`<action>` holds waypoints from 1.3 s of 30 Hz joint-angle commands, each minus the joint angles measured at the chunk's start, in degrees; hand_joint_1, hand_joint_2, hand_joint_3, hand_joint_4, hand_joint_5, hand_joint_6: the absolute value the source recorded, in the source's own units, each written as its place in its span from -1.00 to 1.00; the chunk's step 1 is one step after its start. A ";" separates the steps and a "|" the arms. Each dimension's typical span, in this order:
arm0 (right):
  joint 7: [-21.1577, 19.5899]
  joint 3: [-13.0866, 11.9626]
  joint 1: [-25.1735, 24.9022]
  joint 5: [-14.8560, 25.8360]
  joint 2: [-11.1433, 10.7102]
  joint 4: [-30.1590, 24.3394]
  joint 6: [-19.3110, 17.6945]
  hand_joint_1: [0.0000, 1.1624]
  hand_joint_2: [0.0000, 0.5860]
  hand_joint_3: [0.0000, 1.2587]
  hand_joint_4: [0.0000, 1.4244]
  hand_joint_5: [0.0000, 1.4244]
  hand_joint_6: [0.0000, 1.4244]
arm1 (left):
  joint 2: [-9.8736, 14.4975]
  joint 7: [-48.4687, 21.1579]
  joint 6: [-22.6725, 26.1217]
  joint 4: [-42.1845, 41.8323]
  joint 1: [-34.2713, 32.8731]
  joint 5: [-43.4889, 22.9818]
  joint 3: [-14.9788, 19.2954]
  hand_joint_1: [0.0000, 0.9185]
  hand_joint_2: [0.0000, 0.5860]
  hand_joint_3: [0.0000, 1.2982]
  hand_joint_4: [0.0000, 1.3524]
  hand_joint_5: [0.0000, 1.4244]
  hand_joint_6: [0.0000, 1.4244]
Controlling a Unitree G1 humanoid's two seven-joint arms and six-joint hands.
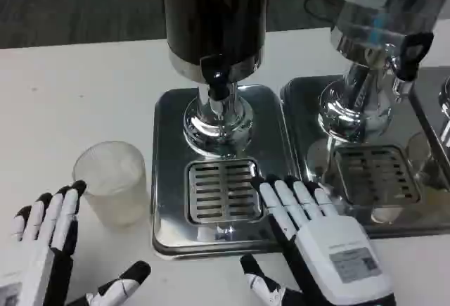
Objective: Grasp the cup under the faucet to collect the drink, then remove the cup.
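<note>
A clear plastic cup (112,181) stands upright on the white table, left of the steel drip tray (169,172) and not under the black faucet (216,75) of the dark drink dispenser (214,17). My left hand (49,250) lies open just below and left of the cup, fingertips close to its side, thumb spread out to the right. My right hand (316,239) lies flat and open over the tray's front right corner, fingers pointing toward the slotted grate (221,190). Neither hand holds anything.
A second dispenser (380,32) with its own black tap (409,56) and grated steel tray (373,172) stands at the right. White table surface extends left of the cup and along the front edge.
</note>
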 commanded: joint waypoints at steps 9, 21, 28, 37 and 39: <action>0.97 -0.79 -0.68 0.38 0.40 0.11 0.23 -0.54 0.34 -1.00 -1.00 -1.00 -1.00 | -0.61 2.34 0.23 -0.95 0.35 -0.45 1.41 -1.00 -0.66 -1.00 -1.00 -1.00 -1.00; 0.49 -0.50 -0.20 -0.54 2.55 0.22 2.07 -0.54 0.34 -1.00 -1.00 -1.00 -1.00 | -0.64 2.55 -6.68 5.71 -6.88 -17.25 10.29 -1.00 -0.85 -1.00 -1.00 -1.00 -1.00; 0.21 -0.43 0.35 -0.32 3.05 0.19 2.66 -0.54 0.34 -1.00 -1.00 -1.00 -1.00 | 1.76 -6.68 -15.88 19.55 -13.66 -27.81 9.65 -1.00 -1.00 -1.00 -1.00 -1.00 -1.00; 0.25 -0.26 0.47 -0.24 3.32 0.16 3.08 -0.54 0.34 -1.00 -1.00 -1.00 -1.00 | 2.23 -5.81 -17.62 29.62 -19.90 -23.71 6.19 -1.00 -1.00 -1.00 -1.00 -1.00 -1.00; 0.61 -0.37 0.27 0.13 3.11 0.26 2.91 -0.54 0.34 -1.00 -1.00 -1.00 -1.00 | 2.00 -5.75 -17.53 31.63 -21.68 -23.81 5.47 -1.00 -1.00 -1.00 -1.00 -1.00 -1.00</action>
